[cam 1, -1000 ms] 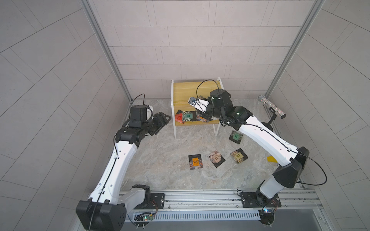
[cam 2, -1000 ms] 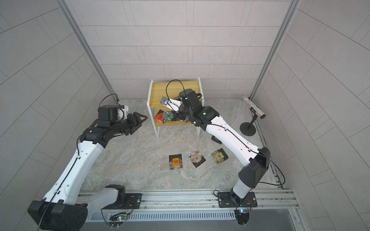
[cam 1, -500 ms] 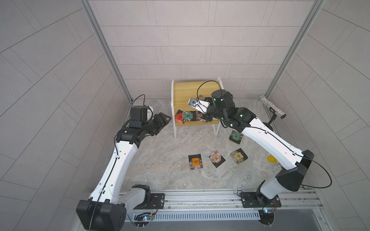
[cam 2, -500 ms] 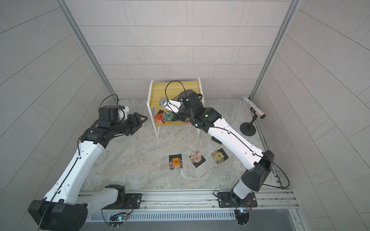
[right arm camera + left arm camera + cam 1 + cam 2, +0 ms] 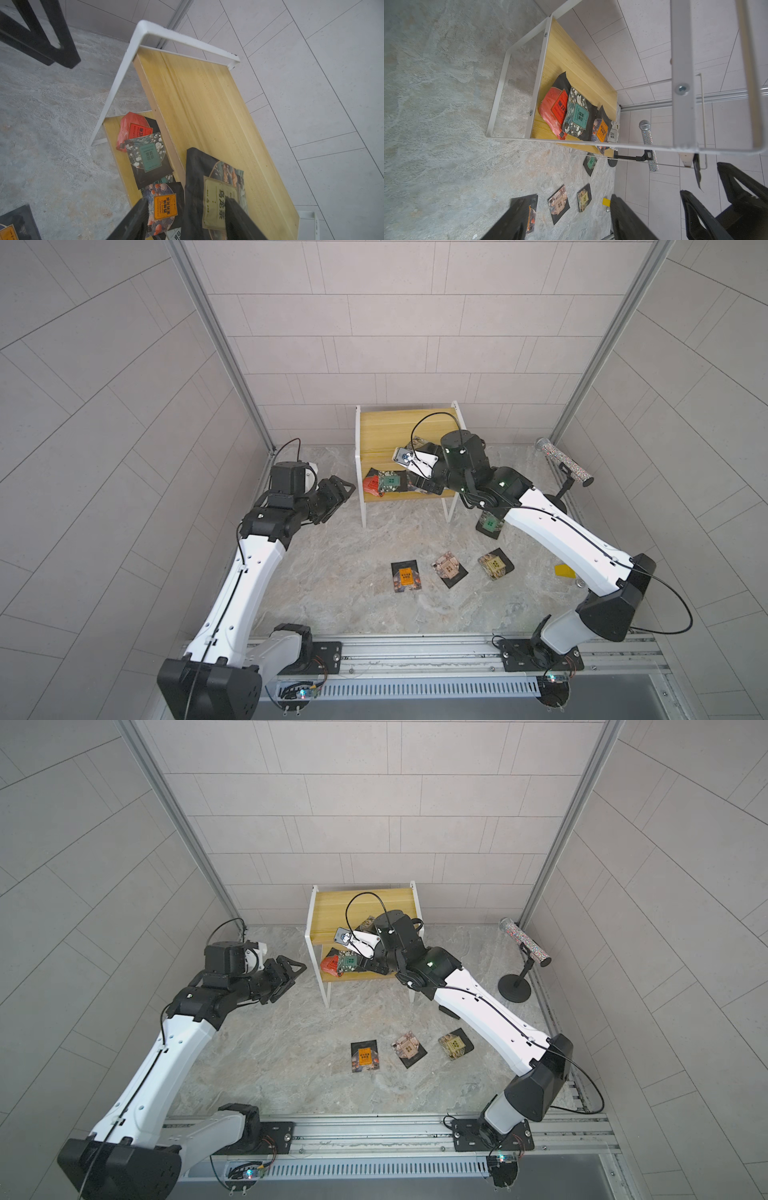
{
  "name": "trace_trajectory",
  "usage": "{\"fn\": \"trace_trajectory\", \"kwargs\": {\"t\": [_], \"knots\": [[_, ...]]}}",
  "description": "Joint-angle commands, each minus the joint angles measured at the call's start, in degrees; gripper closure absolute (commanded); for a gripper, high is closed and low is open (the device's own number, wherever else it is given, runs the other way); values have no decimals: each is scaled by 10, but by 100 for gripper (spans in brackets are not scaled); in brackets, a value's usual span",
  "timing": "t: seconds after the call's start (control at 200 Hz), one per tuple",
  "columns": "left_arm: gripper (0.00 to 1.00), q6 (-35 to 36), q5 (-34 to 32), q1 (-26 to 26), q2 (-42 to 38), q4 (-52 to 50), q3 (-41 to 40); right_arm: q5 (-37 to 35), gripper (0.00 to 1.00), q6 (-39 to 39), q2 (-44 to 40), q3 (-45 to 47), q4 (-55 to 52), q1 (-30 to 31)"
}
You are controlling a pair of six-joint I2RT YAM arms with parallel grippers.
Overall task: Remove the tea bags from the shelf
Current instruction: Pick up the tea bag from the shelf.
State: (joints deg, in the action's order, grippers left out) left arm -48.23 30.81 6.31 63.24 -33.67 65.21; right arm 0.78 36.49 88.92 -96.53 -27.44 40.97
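I see the right gripper [image 5: 186, 201] over the front of the shelf [image 5: 382, 427], its jaws spread apart and not clenched on anything I can make out. Under it a tea bag with a beige label lies on the top board at the front edge; I cannot tell whether a finger touches it. On the lower board a red tea bag [image 5: 556, 108] lies partly under a green tea bag [image 5: 578, 116], with an orange tea bag [image 5: 602, 131] and a white tea bag [image 5: 613, 135] beside them. The left gripper [image 5: 343, 489] hangs near the left end of the shelf, released and empty. In front of the shelf, a row of three tea bags [image 5: 449, 568] lies flat on the counter [image 5: 332, 564], and a fourth tea bag [image 5: 488, 524] lies partly under the right arm [image 5: 561, 531]
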Motion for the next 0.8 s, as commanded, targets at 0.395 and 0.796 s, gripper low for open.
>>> {"fn": "trace_trajectory", "kwargs": {"t": [0.395, 0.796], "knots": [[31, 0, -1, 2, -23, 2, -11, -24, 65, -7, 9, 8, -1, -8], [31, -5, -2, 2, -27, 2, -14, -17, 83, -13, -5, 5, -15, -7]]}}
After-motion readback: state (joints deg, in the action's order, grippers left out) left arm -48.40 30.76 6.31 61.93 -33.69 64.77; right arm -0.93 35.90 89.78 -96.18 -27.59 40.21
